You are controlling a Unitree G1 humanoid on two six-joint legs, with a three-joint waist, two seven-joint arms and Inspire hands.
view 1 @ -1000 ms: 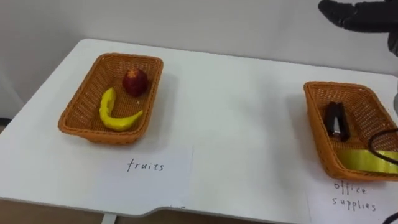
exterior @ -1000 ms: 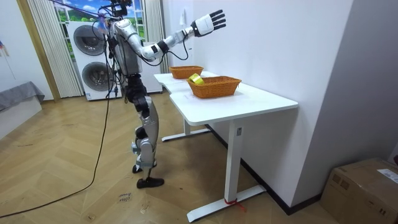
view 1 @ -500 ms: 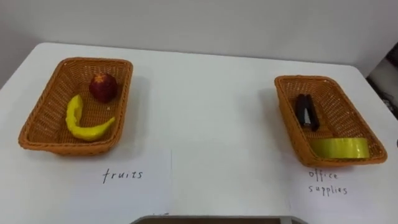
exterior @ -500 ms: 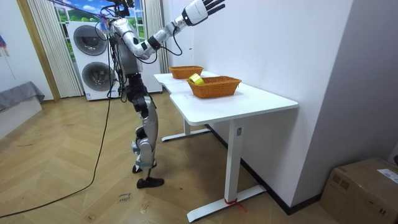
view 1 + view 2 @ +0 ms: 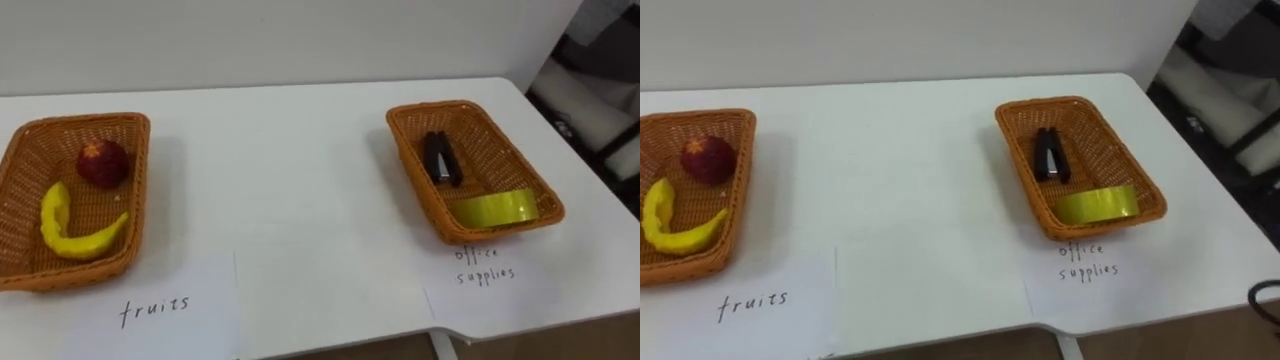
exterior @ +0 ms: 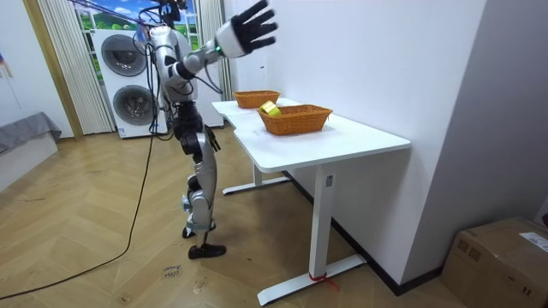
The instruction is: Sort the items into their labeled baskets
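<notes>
Where laid in right basket [image 5: 440, 104], stapler [image 5: 438, 158] lengthwise along it; bare table [image 5: 280, 180] across to left basket [image 5: 85, 119]; right hand [image 6: 248, 24] aloft, spread.

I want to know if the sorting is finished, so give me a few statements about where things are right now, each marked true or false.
1. The banana and the red fruit share the left basket. True.
2. The black stapler lies on the bare table. False: it lies in the right basket, with the yellow tape roll.
3. The right hand is raised, fingers spread, holding nothing. True.
4. One fruit waits on the table outside the baskets. False: both fruits are in the left basket. A paper label lies before each basket.
</notes>
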